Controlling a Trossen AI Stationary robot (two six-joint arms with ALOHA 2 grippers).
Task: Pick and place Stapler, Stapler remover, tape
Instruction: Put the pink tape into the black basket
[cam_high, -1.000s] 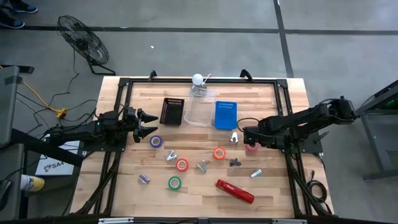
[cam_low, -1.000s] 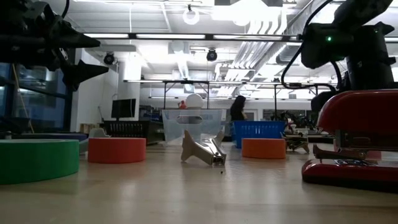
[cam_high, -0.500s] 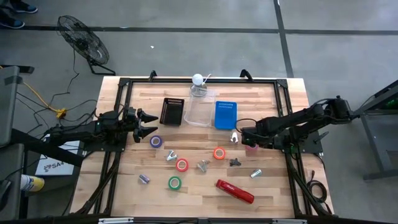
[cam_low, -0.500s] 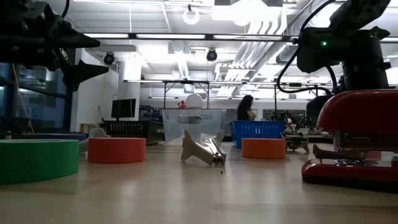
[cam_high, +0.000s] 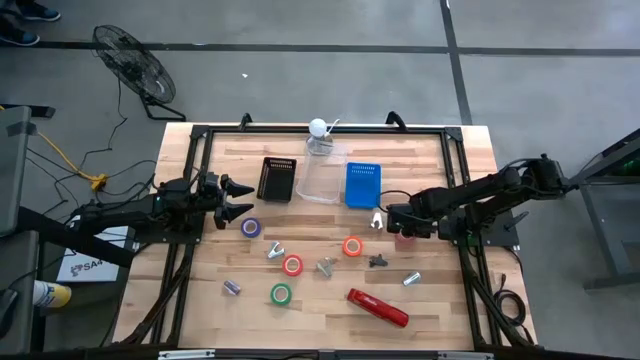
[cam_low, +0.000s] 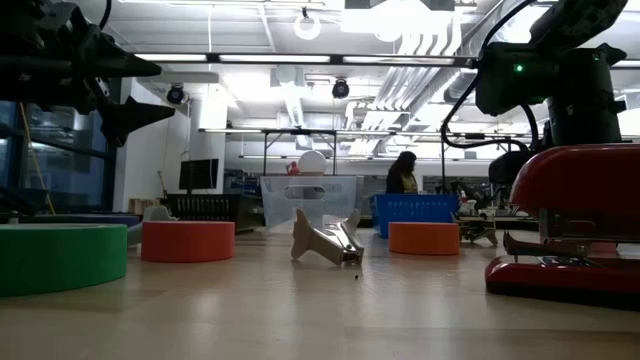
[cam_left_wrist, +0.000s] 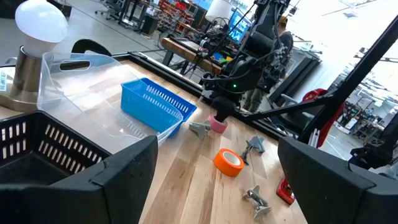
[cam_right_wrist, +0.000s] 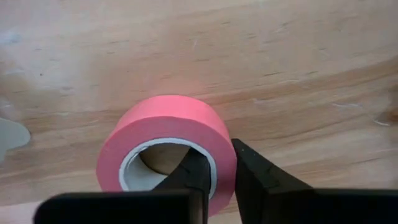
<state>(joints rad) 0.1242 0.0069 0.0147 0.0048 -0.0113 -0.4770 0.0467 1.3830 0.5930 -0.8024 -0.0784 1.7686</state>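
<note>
Right of centre on the table, the right gripper (cam_right_wrist: 214, 180) pinches the pink tape roll's (cam_right_wrist: 168, 146) wall between its fingers.

A wooden plank table (cam_high: 330, 310) framed in black metal stands on a grey concrete floor (cam_high: 300, 85) crossed by dark seam lines. A black floor fan (cam_high: 128, 62) sits on the floor beyond the table's far left corner, with a yellow cable (cam_high: 62, 152) trailing nearby. Seen across the tabletop, the room opens into a bright workshop with white ceiling pipes and ducts (cam_low: 420, 50) and overhead lights (cam_low: 307, 25). A person (cam_low: 402, 173) stands in the distance among benches. A window (cam_low: 40, 160) shows at left.
</note>
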